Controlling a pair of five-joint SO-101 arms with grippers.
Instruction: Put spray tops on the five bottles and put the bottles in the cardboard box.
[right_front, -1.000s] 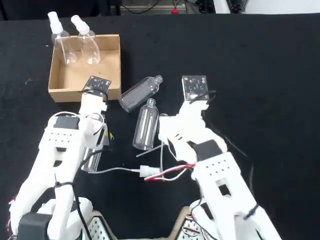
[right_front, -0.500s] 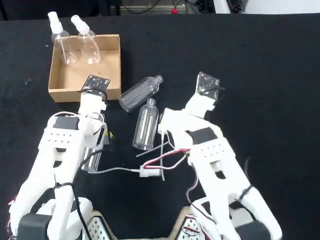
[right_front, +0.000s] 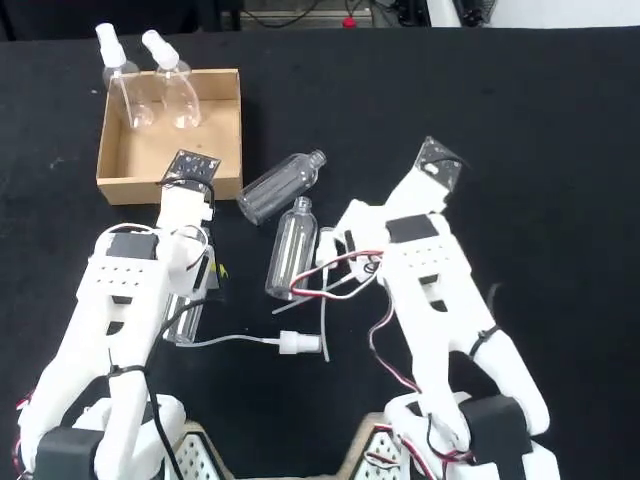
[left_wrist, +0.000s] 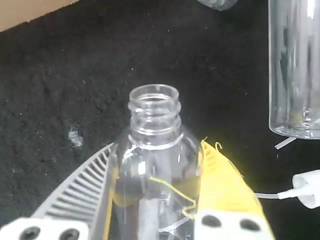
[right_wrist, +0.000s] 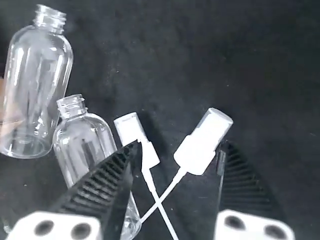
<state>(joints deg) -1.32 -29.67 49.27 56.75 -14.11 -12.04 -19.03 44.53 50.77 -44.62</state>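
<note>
My left gripper is shut on a clear bottle with a bare neck, held near the table's left front. My right gripper stands open over two white spray tops that lie between its fingers with crossed tubes. Two more uncapped bottles lie at mid-table, just left of the right gripper. A third spray top lies in front of them. Two bottles with spray tops stand in the cardboard box.
The box sits at the far left, just beyond the left arm. Red and white cables loop off the right arm over the lying bottle's base. Black cloth stretches open to the right and far side of the table.
The right arm has swung its wrist to the right and lifted its cables off the front spray top. Its gripper stays by the two spray tops. The left arm has not moved.
</note>
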